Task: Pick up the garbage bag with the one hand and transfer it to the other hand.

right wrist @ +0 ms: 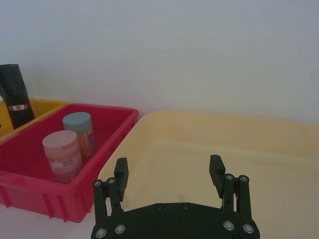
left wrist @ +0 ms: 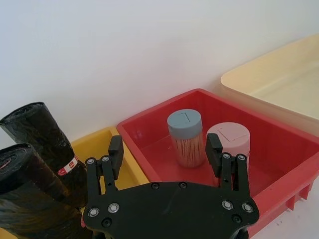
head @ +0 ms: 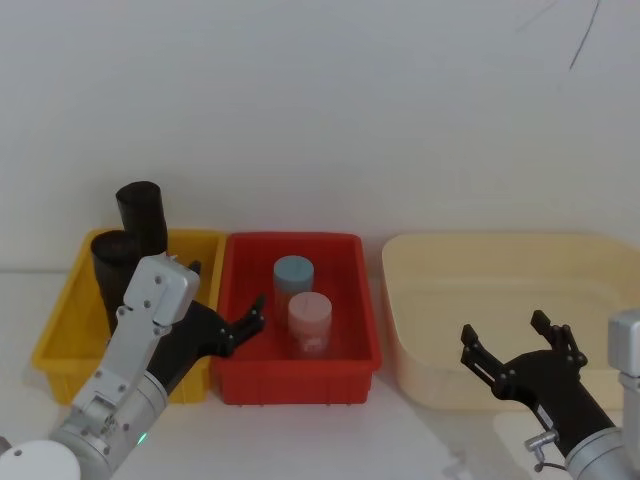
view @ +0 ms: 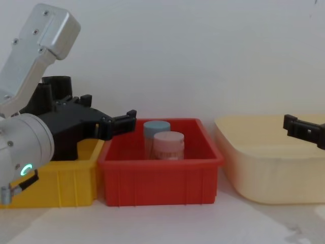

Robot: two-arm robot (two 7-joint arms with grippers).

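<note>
Your left gripper [head: 226, 292] hangs with its fingers spread and empty where the yellow bin [head: 60, 332] meets the red bin [head: 300, 385]. Your right gripper [head: 503, 330], also spread, is over the cream tub's [head: 500, 241] near rim. The garbage bag [head: 110, 265] stands upright in the yellow bin, with the labelled roll [head: 140, 210] just behind it.
</note>
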